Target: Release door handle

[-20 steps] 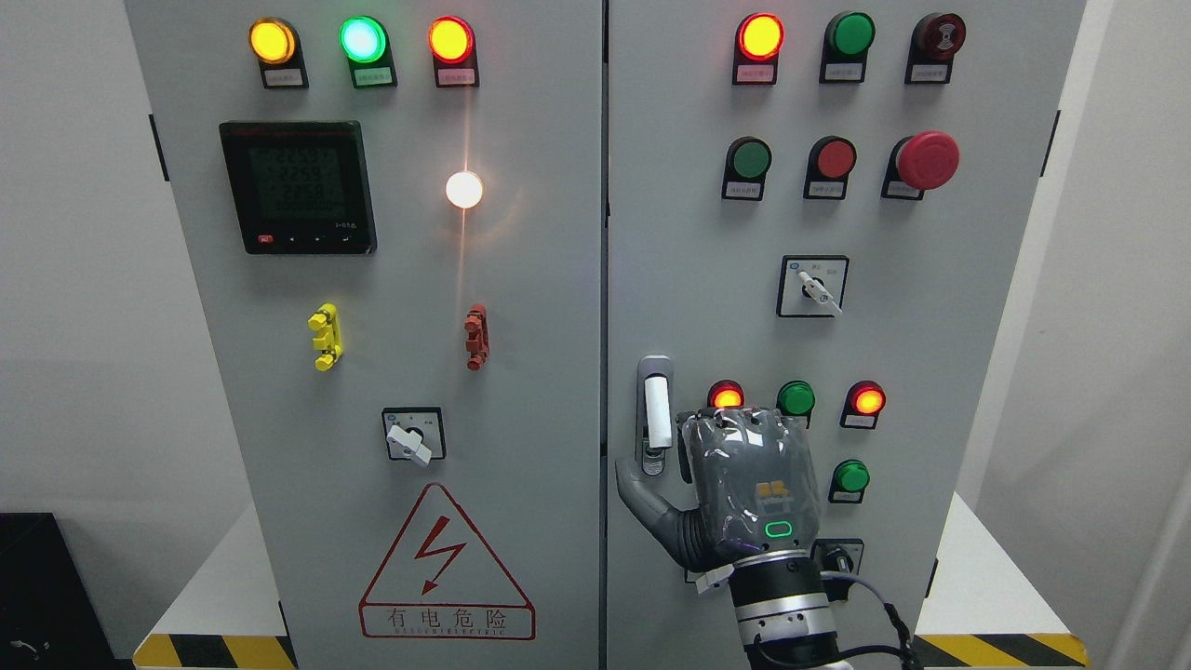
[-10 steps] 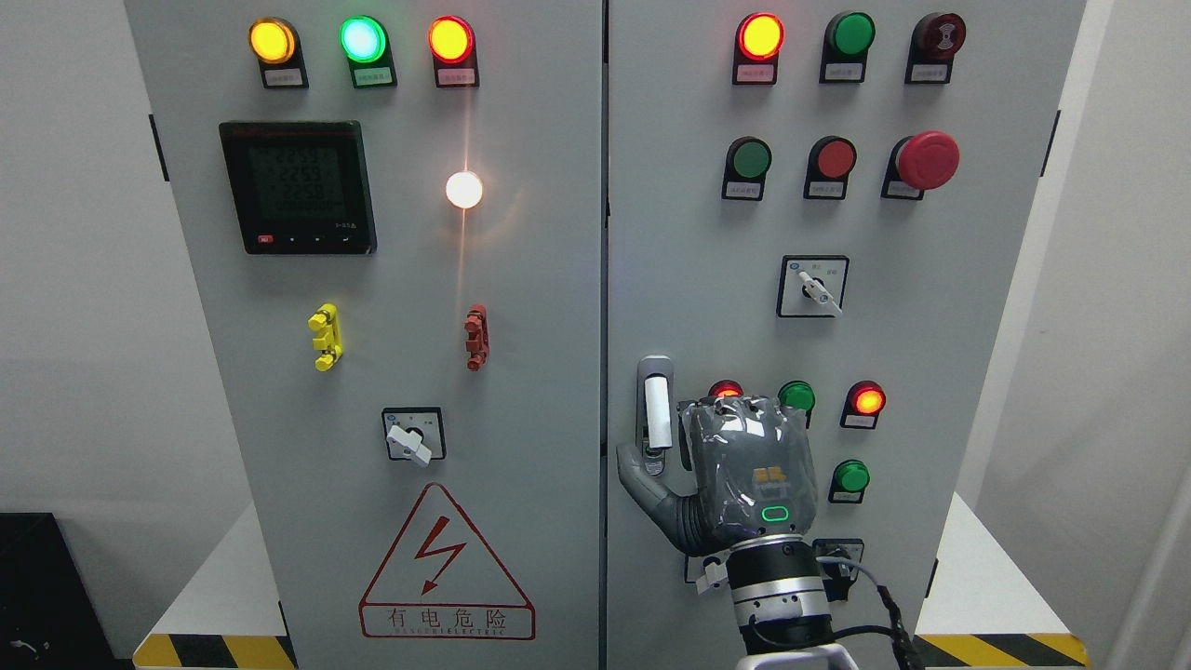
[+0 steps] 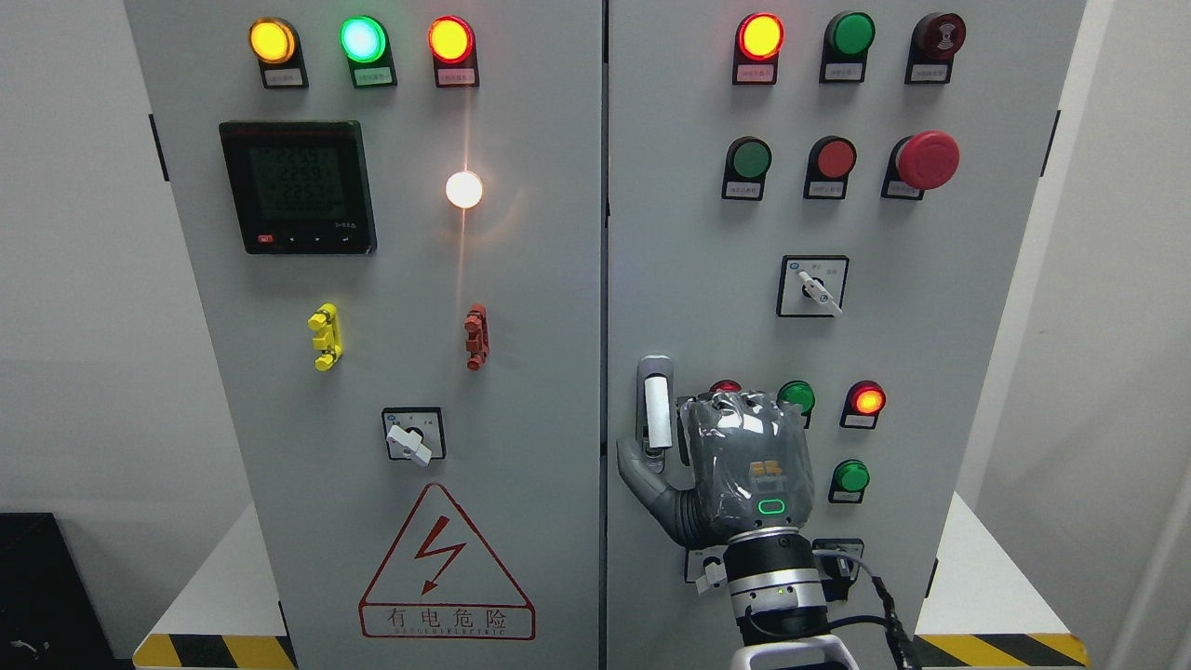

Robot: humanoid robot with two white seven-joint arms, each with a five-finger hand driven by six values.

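The door handle (image 3: 656, 409), a white grip in a silver mount, stands upright at the left edge of the cabinet's right door (image 3: 689, 233). My right hand (image 3: 744, 461) is just right of it, its grey back toward the camera. The fingers curl in at the knuckles (image 3: 735, 405) and wrap nothing. The thumb (image 3: 640, 470) sticks out to the left, with its tip at the handle's lower end. The white grip shows in full, with no finger around it. The left arm is out of the picture.
Both cabinet doors look closed, with a narrow seam (image 3: 605, 279) between them. Around the hand are a lit red lamp and two unlit green (image 3: 796, 395) ones (image 3: 850, 476). A rotary switch (image 3: 812, 287) sits above. Striped table edges (image 3: 1000, 647) flank the cabinet.
The right hand has shifted slightly in front of the door. Its thumb tip is still at the handle's lower end. The knuckles now cover more of the red lamp behind them.
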